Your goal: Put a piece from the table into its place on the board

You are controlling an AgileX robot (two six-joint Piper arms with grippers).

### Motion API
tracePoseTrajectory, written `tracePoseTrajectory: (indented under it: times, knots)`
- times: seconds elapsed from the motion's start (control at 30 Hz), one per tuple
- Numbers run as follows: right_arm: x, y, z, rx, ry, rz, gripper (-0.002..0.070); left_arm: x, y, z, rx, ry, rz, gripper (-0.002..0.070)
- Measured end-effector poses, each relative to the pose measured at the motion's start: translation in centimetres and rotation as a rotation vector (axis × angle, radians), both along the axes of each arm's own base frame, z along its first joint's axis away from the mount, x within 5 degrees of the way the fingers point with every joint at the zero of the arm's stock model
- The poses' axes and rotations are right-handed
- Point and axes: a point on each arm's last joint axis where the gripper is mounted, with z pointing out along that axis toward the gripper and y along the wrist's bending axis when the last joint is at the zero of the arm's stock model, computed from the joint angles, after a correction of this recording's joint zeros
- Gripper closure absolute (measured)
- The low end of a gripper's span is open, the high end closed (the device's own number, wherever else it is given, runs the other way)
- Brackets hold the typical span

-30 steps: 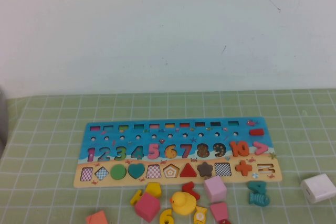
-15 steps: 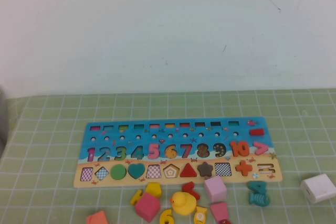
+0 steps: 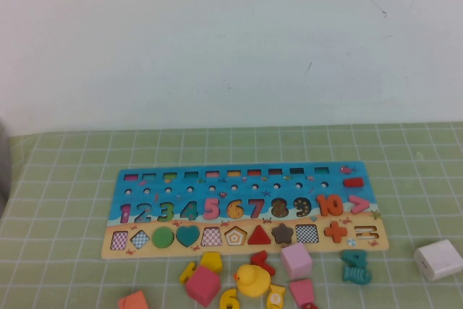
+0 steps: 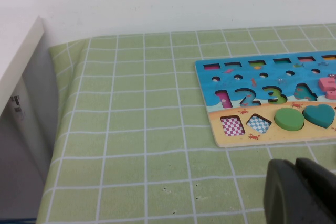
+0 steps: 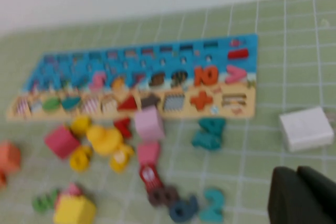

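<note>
The yellow numeral "6" (image 3: pixel 228 299) lies flat on the green grid cloth (image 3: pixel 65 251) at the near edge of the high view, just left of a yellow duck (image 3: pixel 252 280). It also shows in the right wrist view (image 5: pixel 80 158). The blue board (image 3: pixel 242 179) lies farther back; its "6" place (image 3: pixel 236 210) shows as a tan hollow. Neither gripper shows in the high view. My left gripper (image 4: pixel 295 162) is shut and empty above bare cloth, near the board's "1" end (image 4: pixel 223 98). My right gripper (image 5: pixel 296 170) is shut and empty, near a white block (image 5: pixel 306 128).
Loose pieces crowd the cloth in front of the board: pink blocks (image 3: pixel 296 260) (image 3: pixel 203 285), a teal fish and numeral (image 3: pixel 355 266), an orange block (image 3: pixel 134 302), other yellow pieces (image 3: pixel 211 260). A white block (image 3: pixel 438 259) sits at the right. The cloth drops off beside a white shelf (image 4: pixel 16 61).
</note>
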Motion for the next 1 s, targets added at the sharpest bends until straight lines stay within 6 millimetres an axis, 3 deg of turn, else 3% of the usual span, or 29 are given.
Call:
tracePoseTrajectory:
  times: [0.2, 0.43, 0.77, 1.0]
  knots:
    - [1.0, 0.0, 5.3, -0.204, 0.116, 0.145, 0.0678, 0.0, 0.0, 0.0, 0.000, 0.000, 0.000, 0.0678]
    - [4.9, 0.7, 10.1, -0.233, 0.240, 0.338, 0.0678, 0.0, 0.0, 0.0, 0.000, 0.000, 0.000, 0.0678]
    - [10.0, 1.1, 11.2, -0.226, 0.335, 0.407, 0.0677, 0.0, 0.0, 0.0, 0.000, 0.000, 0.000, 0.0678]
    - [12.0, 3.3, 9.5, -0.304, 0.460, 0.518, 0.0677, 0.0, 0.0, 0.0, 0.000, 0.000, 0.000, 0.0678]
